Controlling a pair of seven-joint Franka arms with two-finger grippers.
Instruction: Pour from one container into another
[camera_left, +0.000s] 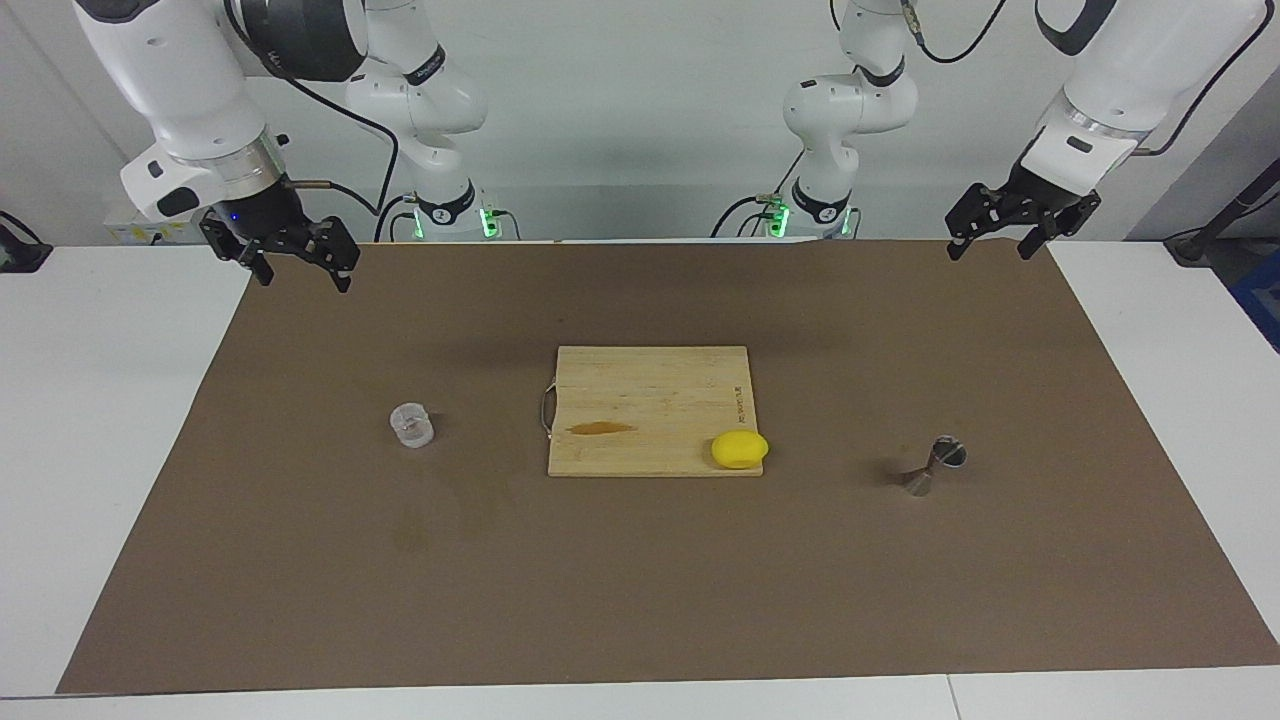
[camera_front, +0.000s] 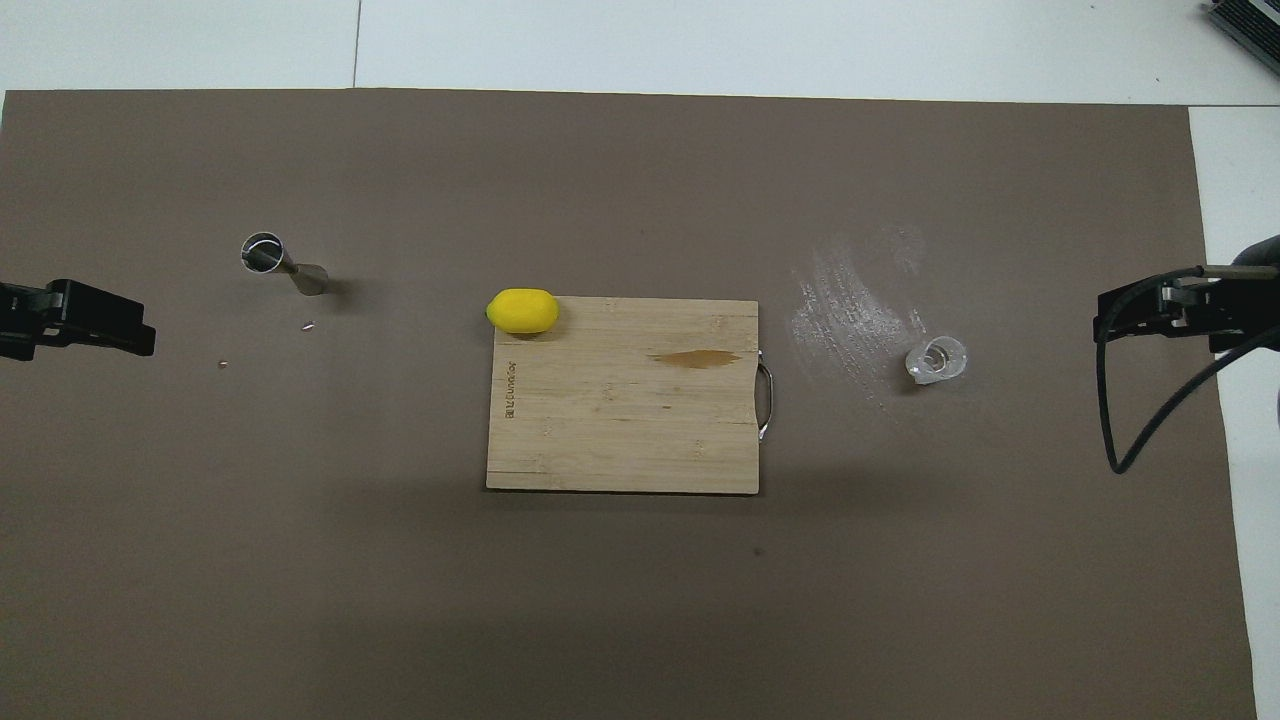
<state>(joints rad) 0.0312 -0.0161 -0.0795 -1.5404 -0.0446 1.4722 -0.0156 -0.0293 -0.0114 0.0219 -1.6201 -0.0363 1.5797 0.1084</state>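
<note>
The small silvery metal hourglass-shaped jigger (camera_left: 932, 467) stands upright on the brown mat (camera_left: 640, 600) at the right of the facing view, low of centre; its long axis runs vertically, one cone planted on the mat and the other opening upward. In the overhead view the jigger (camera_front: 283, 264) sits in the upper left, its open mouth showing as a bright ring with a dark interior (whether anything is inside cannot be told).

The small squat clear see-through round cup (camera_left: 411, 425) stands upright at the left of the facing view, level with the board's middle, mouth up. From overhead the cup (camera_front: 936, 360) appears at the right of the frame, beside a whitish smear on the mat; whether it holds anything cannot be told.

Between the two lies a rectangular pale wooden cutting board (camera_left: 640, 400) with a metal handle on the edge facing the cup and a brown stain on its surface. An oval yellow lemon (camera_left: 740, 449) rests at the board's lower right corner in the facing view, overhanging the edge on the jigger's side.

The left gripper (camera_left: 1000, 232) hangs in the upper right of the facing view, over the mat's top edge, fingers spread and holding nothing. The right gripper (camera_left: 298, 262) hangs in the upper left over the mat's corner, likewise spread and empty. Both are well apart from the cup and jigger.
</note>
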